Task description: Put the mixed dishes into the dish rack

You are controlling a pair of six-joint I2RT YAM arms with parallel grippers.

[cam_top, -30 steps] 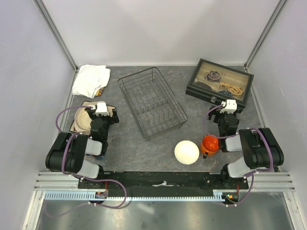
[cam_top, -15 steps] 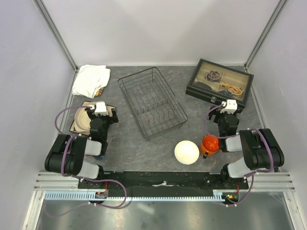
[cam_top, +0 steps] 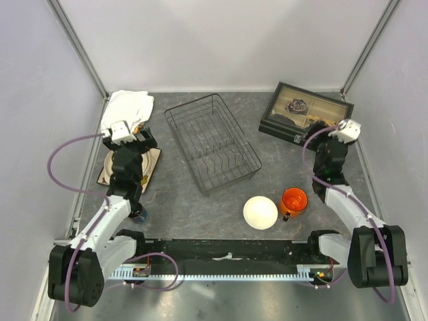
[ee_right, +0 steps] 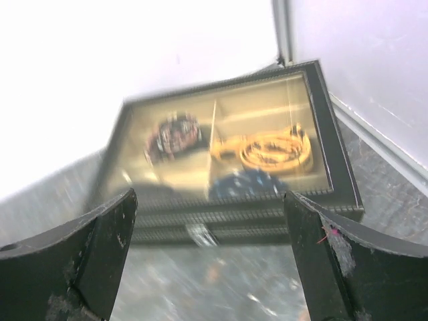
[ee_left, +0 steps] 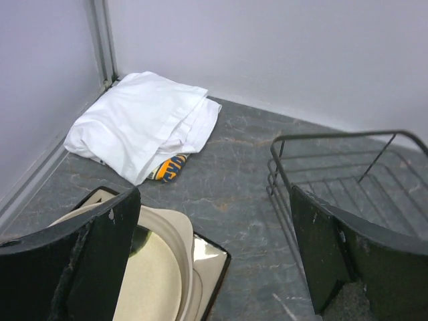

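With left end effector [cam_top: 134,142] and right end effector [cam_top: 323,134] both open and empty, lower the left squarely over the cream plate [cam_top: 112,166], stacked on the square plate [cam_top: 153,160] left of the rack [cam_top: 192,103], and pinch its rim.

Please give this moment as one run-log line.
left gripper open by plates; right gripper open near box; dish rack empty; bowl, mug on table

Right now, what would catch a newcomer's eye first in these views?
The black wire dish rack sits empty and angled in the middle of the table. Nearer the arms' bases, the bright orange mug stands beside the white bowl, both apart from the rack. At the left edge the cream plate lies on the square plate, with a white cloth in the far-left corner.
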